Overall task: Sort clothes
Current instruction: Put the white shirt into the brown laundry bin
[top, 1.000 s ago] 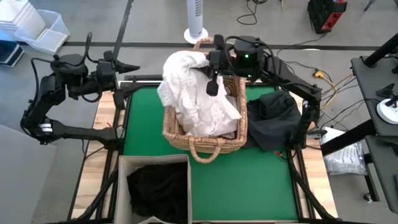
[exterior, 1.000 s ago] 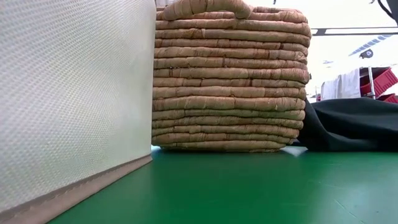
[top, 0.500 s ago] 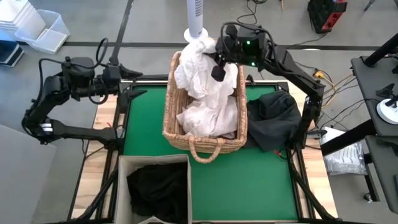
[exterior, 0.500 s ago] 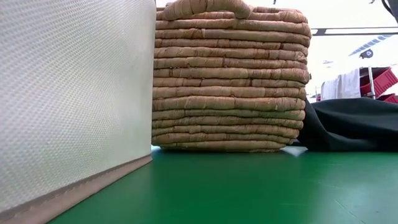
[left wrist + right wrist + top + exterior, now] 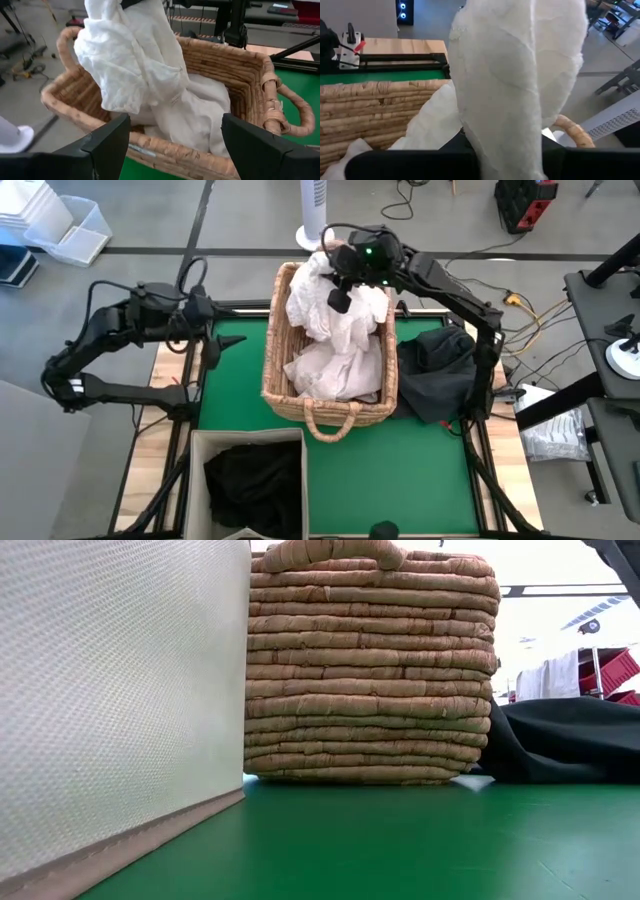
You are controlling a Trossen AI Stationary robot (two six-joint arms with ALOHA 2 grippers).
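Both arms are matte black, built of slim tubular links joined by chunkier rounded joint housings, with thin black cables looping along them. The right arm's wrist housing shows a small green light, and its tool (image 5: 338,298) ends in black fingers. The left tool (image 5: 222,340) has 2 broad, flat, dark fingers (image 5: 107,145) with squared edges.

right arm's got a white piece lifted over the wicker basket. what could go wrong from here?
1. The white garment held by the right gripper trails down onto the white pile in the wicker basket; more lift may drag that pile out.
2. Its hem may snag the basket rim.
3. The open left gripper sits beside the basket and faces the cloth; a swing that way could drape it.
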